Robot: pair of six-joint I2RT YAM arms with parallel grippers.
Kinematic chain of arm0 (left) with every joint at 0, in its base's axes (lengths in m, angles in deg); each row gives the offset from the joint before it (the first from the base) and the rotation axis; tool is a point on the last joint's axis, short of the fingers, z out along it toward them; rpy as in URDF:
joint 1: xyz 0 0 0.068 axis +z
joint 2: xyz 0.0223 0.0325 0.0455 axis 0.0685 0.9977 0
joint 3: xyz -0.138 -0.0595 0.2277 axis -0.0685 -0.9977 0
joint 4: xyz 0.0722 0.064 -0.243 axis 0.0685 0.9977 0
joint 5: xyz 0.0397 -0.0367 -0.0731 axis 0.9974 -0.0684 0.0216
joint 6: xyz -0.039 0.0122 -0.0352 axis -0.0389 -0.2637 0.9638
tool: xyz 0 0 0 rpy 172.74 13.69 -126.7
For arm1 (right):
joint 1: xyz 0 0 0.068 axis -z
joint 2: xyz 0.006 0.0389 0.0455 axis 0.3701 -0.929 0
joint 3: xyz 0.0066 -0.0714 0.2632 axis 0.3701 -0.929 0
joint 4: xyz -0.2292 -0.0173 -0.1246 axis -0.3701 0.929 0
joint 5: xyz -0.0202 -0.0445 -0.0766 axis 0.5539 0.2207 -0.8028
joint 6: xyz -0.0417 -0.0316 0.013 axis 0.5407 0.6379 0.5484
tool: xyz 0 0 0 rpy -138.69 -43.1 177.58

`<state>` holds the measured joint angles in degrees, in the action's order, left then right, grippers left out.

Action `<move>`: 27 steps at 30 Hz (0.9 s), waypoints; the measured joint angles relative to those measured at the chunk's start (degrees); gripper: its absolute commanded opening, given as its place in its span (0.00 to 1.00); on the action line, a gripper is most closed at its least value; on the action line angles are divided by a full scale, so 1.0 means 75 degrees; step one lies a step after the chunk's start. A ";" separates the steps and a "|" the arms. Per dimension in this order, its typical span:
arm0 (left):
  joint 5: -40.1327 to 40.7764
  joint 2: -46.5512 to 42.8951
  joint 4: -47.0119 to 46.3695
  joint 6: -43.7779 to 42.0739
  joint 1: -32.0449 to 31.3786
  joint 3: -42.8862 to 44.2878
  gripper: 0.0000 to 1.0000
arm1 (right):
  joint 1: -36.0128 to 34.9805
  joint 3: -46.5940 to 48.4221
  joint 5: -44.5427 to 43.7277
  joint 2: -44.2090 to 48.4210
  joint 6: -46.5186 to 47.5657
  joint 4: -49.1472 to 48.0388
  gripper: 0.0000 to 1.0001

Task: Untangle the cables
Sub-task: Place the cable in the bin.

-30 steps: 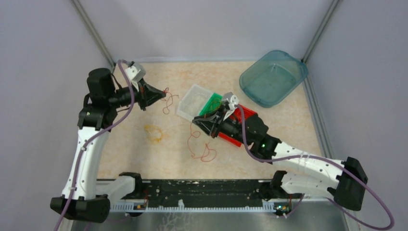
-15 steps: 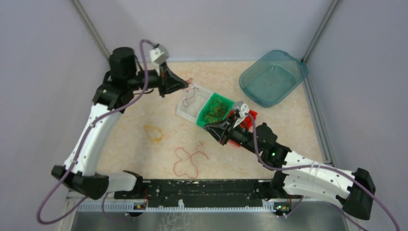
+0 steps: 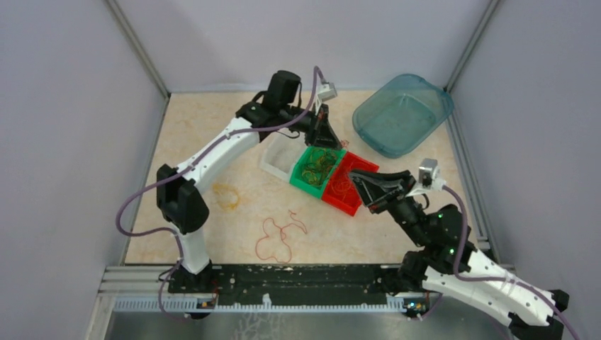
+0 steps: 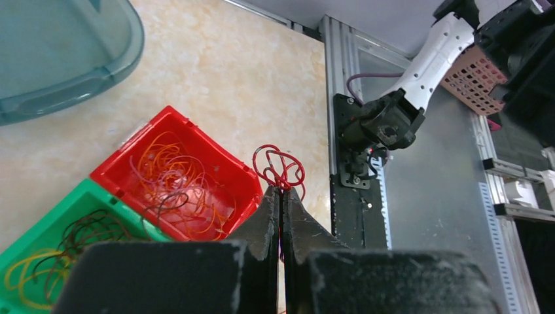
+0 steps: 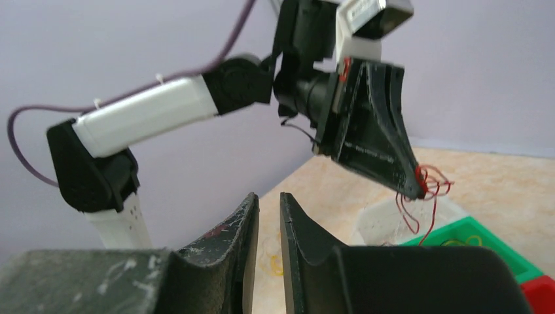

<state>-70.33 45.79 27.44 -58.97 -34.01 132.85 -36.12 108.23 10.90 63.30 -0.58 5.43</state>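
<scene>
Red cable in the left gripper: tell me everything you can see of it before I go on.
The red cable is a thin, rubbery-looking strand bunched into several small curls. The left gripper is shut on it, pinching the bunch at its very tip and holding it in the air. In the right wrist view a few loose loops hang below the tip, toward the green bin. Only the gripper visibly touches it. I cannot tell whether it is one cable or several.

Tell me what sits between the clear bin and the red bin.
The green bin, in a row with the clear bin and red bin; the top view shows it.
</scene>
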 measured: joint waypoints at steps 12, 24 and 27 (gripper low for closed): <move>-0.0405 0.1355 -0.0766 0.0364 -0.0647 0.0055 0.00 | 0.0000 0.0568 -0.1163 0.0729 0.0513 0.0898 0.19; 0.1851 0.2040 -0.0469 -0.1128 -0.1294 0.0376 0.00 | 0.0000 0.1020 -0.1370 0.0903 0.0656 0.1276 0.19; 0.3025 0.2040 -0.0539 -0.1649 -0.1521 0.0385 0.00 | 0.0000 0.1070 -0.1367 0.0906 0.0653 0.1311 0.19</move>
<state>-47.64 61.09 23.40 -71.34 -45.42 135.73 -36.12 116.25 0.65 70.10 4.31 15.27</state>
